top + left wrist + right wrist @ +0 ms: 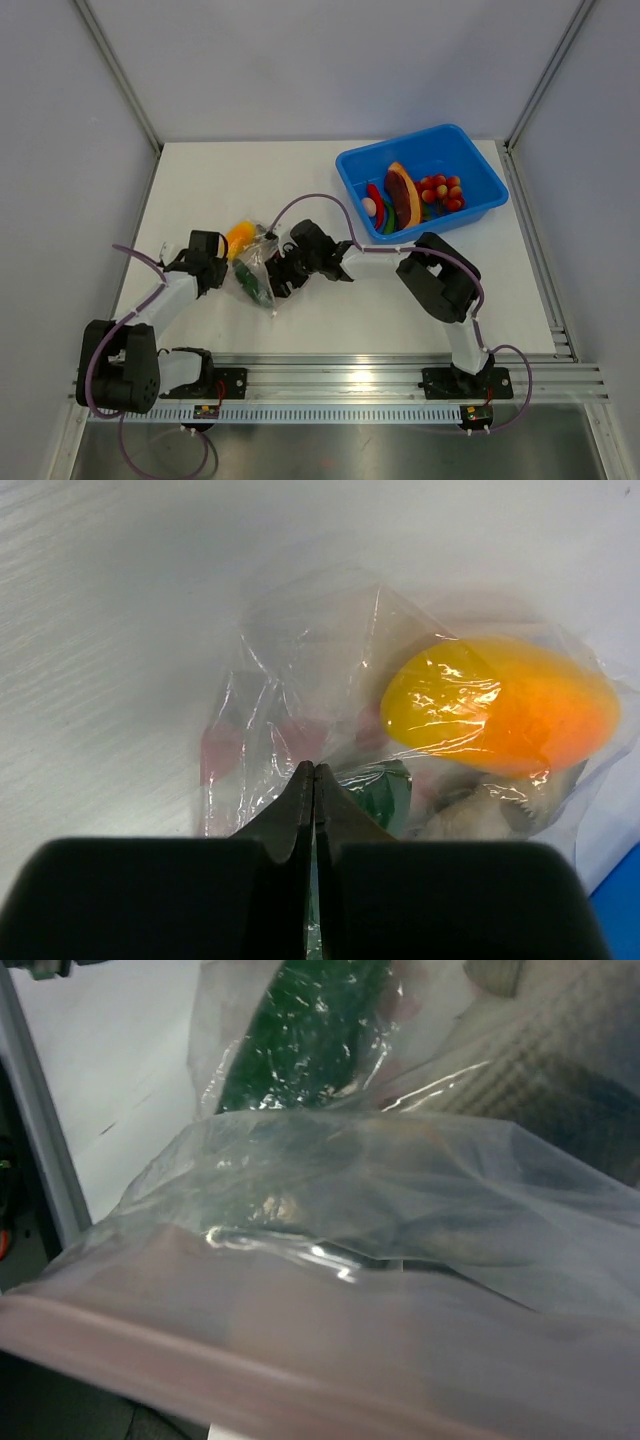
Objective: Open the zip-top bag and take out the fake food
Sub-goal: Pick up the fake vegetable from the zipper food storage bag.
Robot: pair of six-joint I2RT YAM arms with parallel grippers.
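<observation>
With the left gripper (314, 772) squeezed together on a fold of the zip-top bag (300, 690), looks like the pull-open step, not done yet. Can't tell on the right gripper (280, 272): buried in plastic, with the pink zip strip (150, 1345) right across its wrist view. Bag-wise, sitting between the two grippers, up against both, with the yellow fruit (500, 705) and green cucumber (310, 1030) inside. Next up, probably: pulling the two sides apart without slipping off that thin film.
</observation>
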